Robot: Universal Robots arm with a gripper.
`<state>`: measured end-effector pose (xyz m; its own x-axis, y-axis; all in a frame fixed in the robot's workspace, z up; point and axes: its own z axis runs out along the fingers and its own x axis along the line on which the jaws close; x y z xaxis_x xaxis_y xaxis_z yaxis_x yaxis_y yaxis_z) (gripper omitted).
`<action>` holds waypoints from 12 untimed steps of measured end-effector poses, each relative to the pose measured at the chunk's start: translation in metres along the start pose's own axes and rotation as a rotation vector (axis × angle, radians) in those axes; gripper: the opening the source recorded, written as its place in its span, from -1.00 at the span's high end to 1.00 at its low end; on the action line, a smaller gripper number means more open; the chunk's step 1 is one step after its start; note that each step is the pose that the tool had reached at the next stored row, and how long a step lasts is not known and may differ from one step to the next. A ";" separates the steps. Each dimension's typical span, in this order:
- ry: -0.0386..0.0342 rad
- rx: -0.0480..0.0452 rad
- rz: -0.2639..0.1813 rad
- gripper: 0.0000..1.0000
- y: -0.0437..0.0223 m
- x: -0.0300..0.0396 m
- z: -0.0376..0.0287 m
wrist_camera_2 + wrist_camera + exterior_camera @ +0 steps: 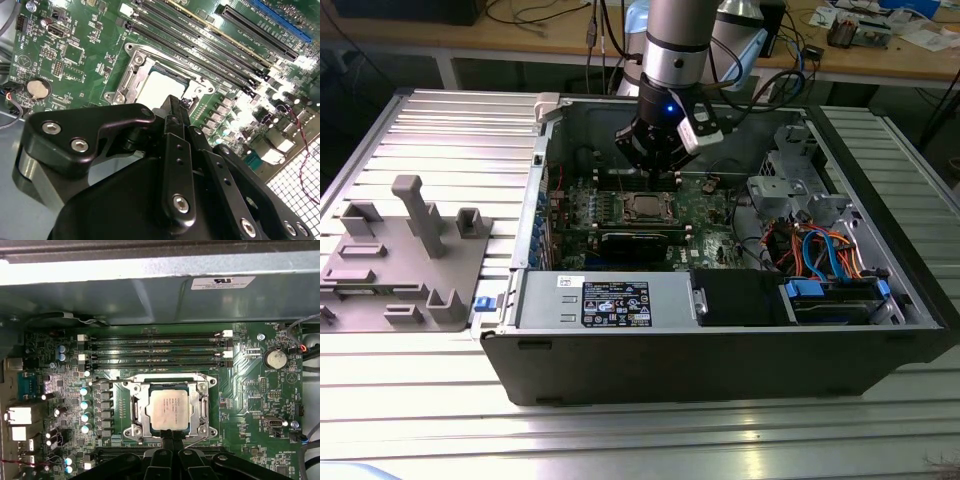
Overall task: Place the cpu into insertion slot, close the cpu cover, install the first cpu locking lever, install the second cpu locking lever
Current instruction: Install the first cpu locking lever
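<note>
First wrist view: closed end effector [172, 439] beside cpu cover [202, 405] edge.

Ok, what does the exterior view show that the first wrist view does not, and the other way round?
Exterior view: the open computer case, the grey fixture on the table at that view's left, the arm. First wrist view: the coin battery and the white label on a case wall. Both: the green motherboard, the cpu framed by the lowered cpu cover, and the gripper close over it.
</note>
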<state>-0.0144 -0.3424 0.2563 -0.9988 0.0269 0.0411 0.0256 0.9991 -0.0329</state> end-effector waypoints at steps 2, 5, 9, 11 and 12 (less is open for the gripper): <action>-0.0001 0.0002 -0.004 0.79 0.0000 0.0000 0.0000; -0.0002 0.0003 -0.007 0.79 0.0000 0.0000 0.0000; -0.0004 0.0005 -0.012 0.79 0.0000 0.0000 0.0000; -0.0006 0.0006 -0.019 0.79 0.0000 0.0000 0.0000; -0.0009 0.0001 -0.024 0.79 0.0001 0.0000 0.0001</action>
<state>-0.0144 -0.3423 0.2562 -0.9992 0.0028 0.0410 0.0015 0.9995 -0.0319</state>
